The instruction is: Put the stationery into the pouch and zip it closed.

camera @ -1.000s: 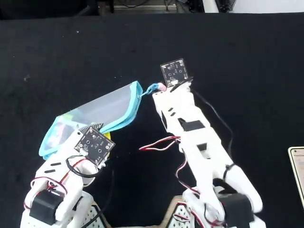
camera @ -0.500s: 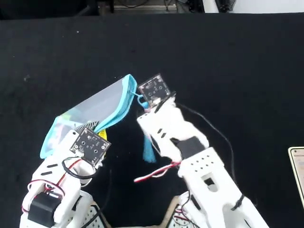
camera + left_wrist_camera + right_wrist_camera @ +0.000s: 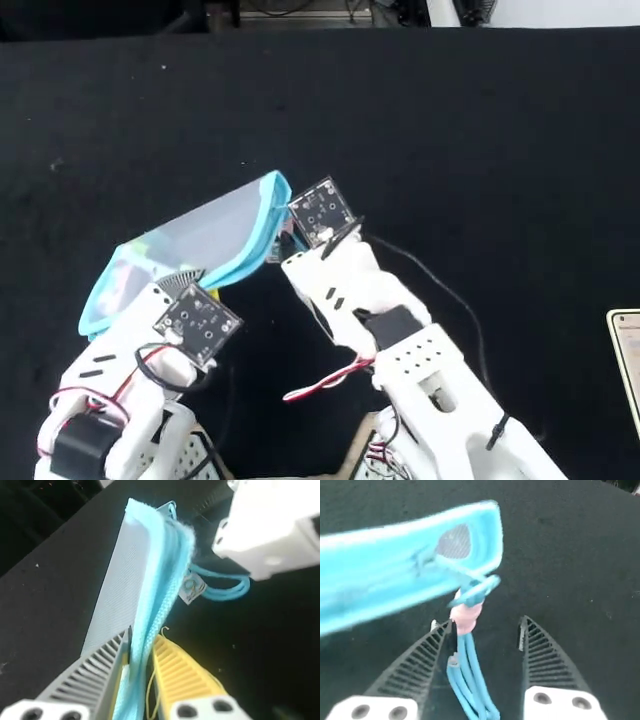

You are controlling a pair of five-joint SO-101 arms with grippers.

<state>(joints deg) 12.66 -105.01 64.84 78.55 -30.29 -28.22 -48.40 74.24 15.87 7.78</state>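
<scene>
The pouch [image 3: 200, 235], grey mesh with light-blue edging, lies left of centre on the black table. Coloured items [image 3: 125, 278] show through its mesh at the near-left end. My left gripper [image 3: 142, 639] is shut on the pouch's blue zipper edge [image 3: 150, 595], at the pouch's near side [image 3: 193, 277]. My right gripper [image 3: 485, 625] is open at the pouch's right corner [image 3: 485, 525], also seen from above [image 3: 283, 243]. The zipper pull's pink bead [image 3: 466, 617] and blue cord [image 3: 470, 680] lie between its fingers, close against one finger [image 3: 427, 652].
A pale card [image 3: 627, 350] sits at the table's right edge. The black cloth [image 3: 480, 150] stretches bare behind and to the right of both arms. Red and black wires [image 3: 325, 375] hang by the right arm.
The right arm has swung left and drawn back, so its gripper went from beyond the pouch's corner to right against it. The pouch's corner shifted slightly left. The left arm barely moved.
</scene>
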